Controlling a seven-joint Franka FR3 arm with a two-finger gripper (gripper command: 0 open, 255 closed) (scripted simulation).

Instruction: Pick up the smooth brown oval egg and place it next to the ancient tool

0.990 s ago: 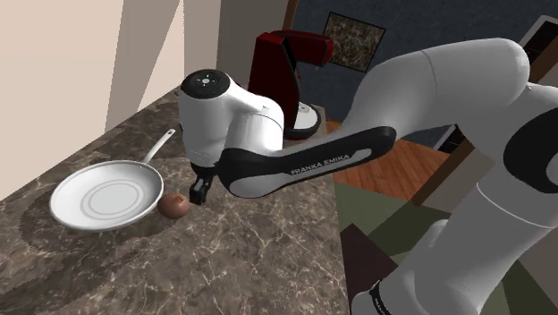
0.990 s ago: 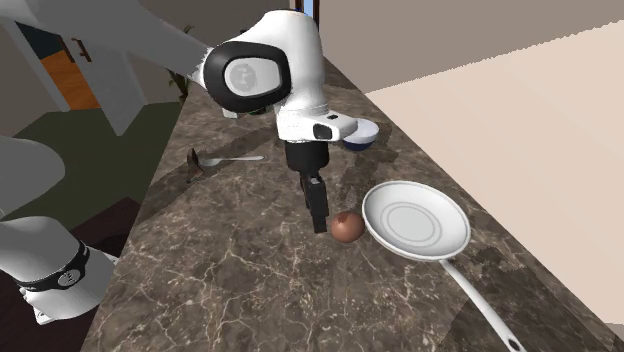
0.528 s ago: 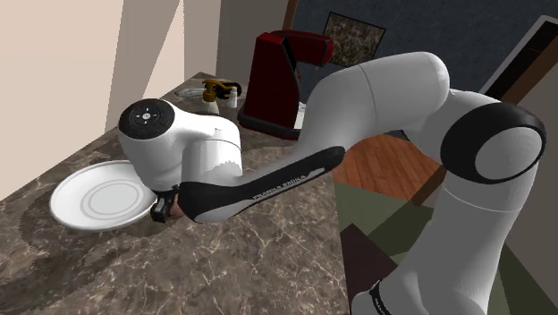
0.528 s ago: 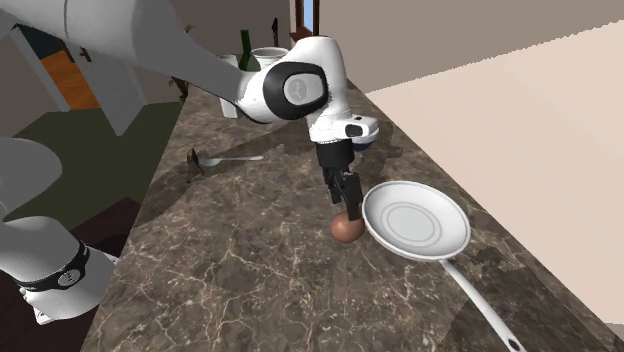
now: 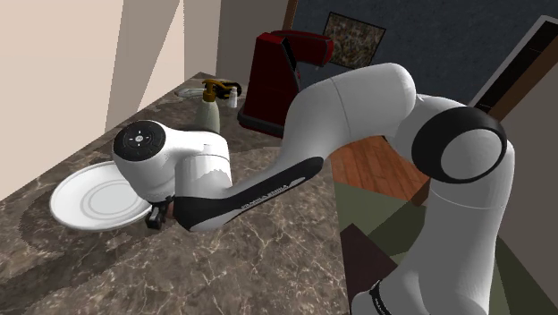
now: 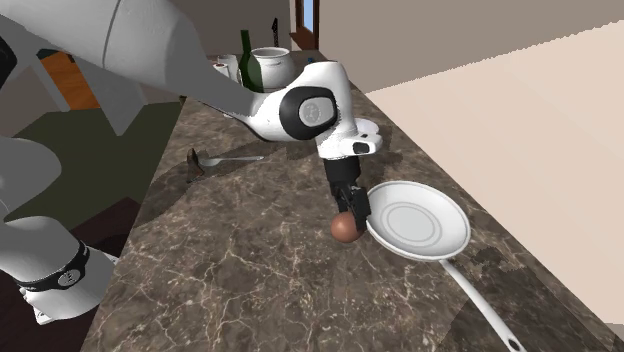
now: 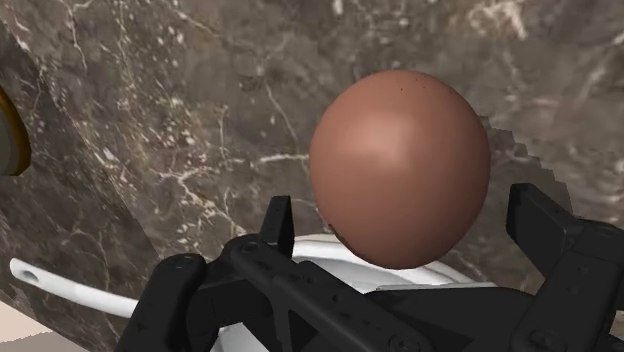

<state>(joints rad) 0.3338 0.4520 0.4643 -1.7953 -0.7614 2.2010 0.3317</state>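
Looking outward from the gripper (image 7: 410, 222), you have its 2 black fingers (image 7: 550, 240) spread apart, 1 on each side of the brown egg (image 7: 400, 165). A thin gap shows on both sides, so I judge nothing is clasped yet. The egg sits on the dark marbled counter (image 6: 240, 270), close against the rim of the white frying pan (image 6: 415, 225); I cannot tell whether they touch.

Expect the egg to be light and stiff but brittle, with a smooth curved shell that can squirt out of a hard pinch or roll if nudged. Take it across its widest band, pads square to the short axis, and close gently. Mind the finger on the pan side, where room looks tight.

The dark-headed tool (image 6: 198, 165) with the thin pale handle lies well apart, toward the second exterior view's left, so plan a steady carry.
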